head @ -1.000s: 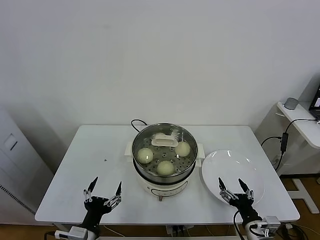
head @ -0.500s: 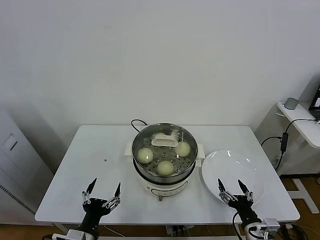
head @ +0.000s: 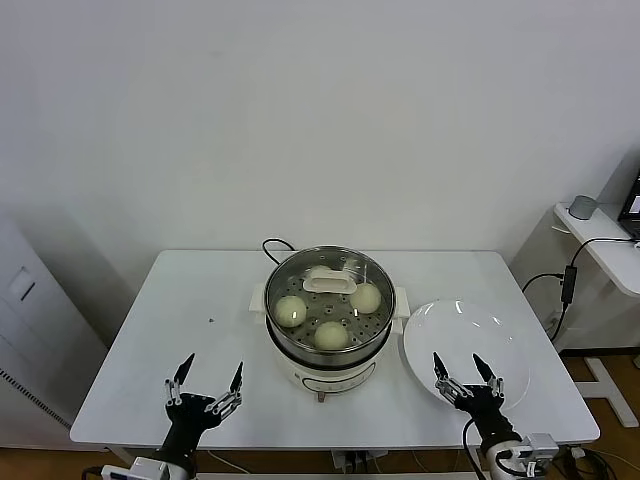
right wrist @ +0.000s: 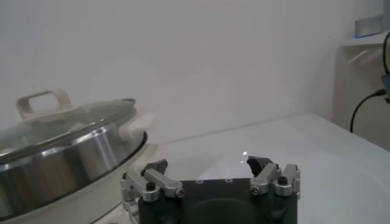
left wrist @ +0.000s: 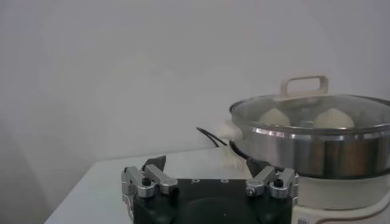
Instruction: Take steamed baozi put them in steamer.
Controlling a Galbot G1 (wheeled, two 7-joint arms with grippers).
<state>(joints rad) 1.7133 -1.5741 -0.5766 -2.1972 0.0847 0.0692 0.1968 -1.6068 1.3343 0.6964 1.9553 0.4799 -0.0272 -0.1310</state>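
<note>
Cream-white steamed baozi (head: 290, 311), three visible, sit inside the steamer (head: 327, 352) at frame centre, under a glass lid (head: 345, 265) (a fourth may be hidden by its handle). The white plate (head: 482, 343), centre-right, is bare. The left gripper (head: 205, 382) at lower left and the right gripper (head: 465, 372) at lower right are spread and empty, both below the steamer, about equally near.

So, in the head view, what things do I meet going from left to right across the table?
left gripper → steamer with baozi under its glass lid → white plate, with the right gripper over its near edge.
</note>
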